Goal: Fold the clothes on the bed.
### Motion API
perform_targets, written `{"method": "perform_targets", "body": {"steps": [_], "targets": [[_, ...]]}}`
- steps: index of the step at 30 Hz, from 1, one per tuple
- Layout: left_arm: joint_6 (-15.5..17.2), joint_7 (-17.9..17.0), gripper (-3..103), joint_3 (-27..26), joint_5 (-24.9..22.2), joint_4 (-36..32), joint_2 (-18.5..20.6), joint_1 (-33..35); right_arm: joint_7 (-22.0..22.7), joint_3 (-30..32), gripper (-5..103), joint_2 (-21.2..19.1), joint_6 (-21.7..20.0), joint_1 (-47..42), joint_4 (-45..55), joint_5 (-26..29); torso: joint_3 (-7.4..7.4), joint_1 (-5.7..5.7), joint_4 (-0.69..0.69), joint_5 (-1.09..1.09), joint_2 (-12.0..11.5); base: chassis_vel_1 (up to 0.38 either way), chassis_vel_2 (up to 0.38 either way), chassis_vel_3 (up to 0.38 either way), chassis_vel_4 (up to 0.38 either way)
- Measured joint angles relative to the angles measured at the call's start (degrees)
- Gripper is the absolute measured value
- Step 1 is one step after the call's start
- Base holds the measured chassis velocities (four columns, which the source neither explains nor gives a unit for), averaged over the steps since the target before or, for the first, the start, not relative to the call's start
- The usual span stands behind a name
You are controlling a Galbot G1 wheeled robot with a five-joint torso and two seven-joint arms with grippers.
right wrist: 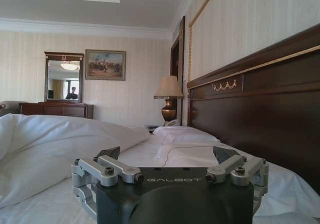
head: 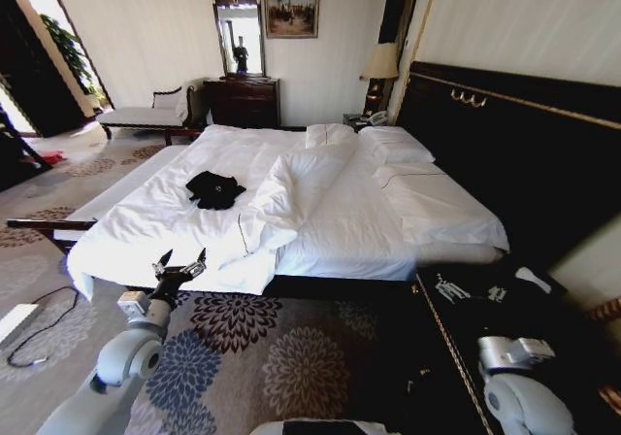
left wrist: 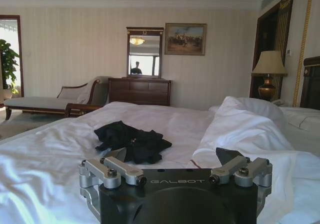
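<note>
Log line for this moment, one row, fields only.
T-shirt: crumpled, unfolded on bed | left hand: open, at bed's near edge, short of shirt | right hand: open, near headboard

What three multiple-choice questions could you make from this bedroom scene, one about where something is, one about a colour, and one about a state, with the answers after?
1. Where does the black T-shirt lie?
A. On the white bed, left of the bunched duvet
B. On the patterned carpet
C. On the chaise bench

2. What colour is the headboard?
A. White
B. Dark brown
C. Pale green

3. In what state is the T-shirt?
A. Spread flat
B. Neatly folded
C. Crumpled in a heap

Answers:
1. A, the head view shows it on the sheet beside the duvet, beyond the left pincer.
2. B, it stands as a tall dark wooden panel behind the pillows.
3. C, the left wrist view shows it bunched up, with neither the left pincer nor the right pincer touching it; both stand open.
</note>
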Motion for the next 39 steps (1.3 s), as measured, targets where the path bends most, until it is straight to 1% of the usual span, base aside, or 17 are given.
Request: {"method": "perform_targets", "body": {"steps": [9,18,21,25,39], "targets": [[-0.14,0.1,100,0.2,0.49,-0.58,0.05,0.38,-0.09,0.15,100,0.36,-0.02,-0.31,0.25,0.06,0.0,0.0,0.0,0.0,0.0,-0.195,0.192,0.201,-0.183],[-0.9,0.92,100,0.61,1.61,-1.23,-0.27,0.96,-0.22,-0.24,100,0.51,-0.02,-0.17,0.02,-0.13,0.0,0.01,0.0,0.0,0.0,-0.216,0.204,0.215,-0.212],[-1.14,1.2,100,0.69,1.9,-1.31,-0.24,0.96,-0.23,-0.31,100,0.44,-0.02,-0.09,0.02,-0.15,0.0,0.01,0.02,0.0,0.0,-0.21,0.22,0.206,-0.208],[-1.38,1.74,100,0.81,2.06,-1.47,-0.16,0.96,-0.27,-0.32,100,0.37,-0.02,-0.1,-0.06,-0.17,0.0,0.0,0.0,0.01,0.0,-0.238,0.223,0.211,-0.206],[-1.52,1.82,100,1.87,2.35,-1.73,0.12,0.58,-0.3,-0.3,100,0.41,-0.01,-0.05,-0.02,-0.47,0.01,0.01,0.01,0.01,0.0,-0.229,0.228,0.219,-0.217]]}}
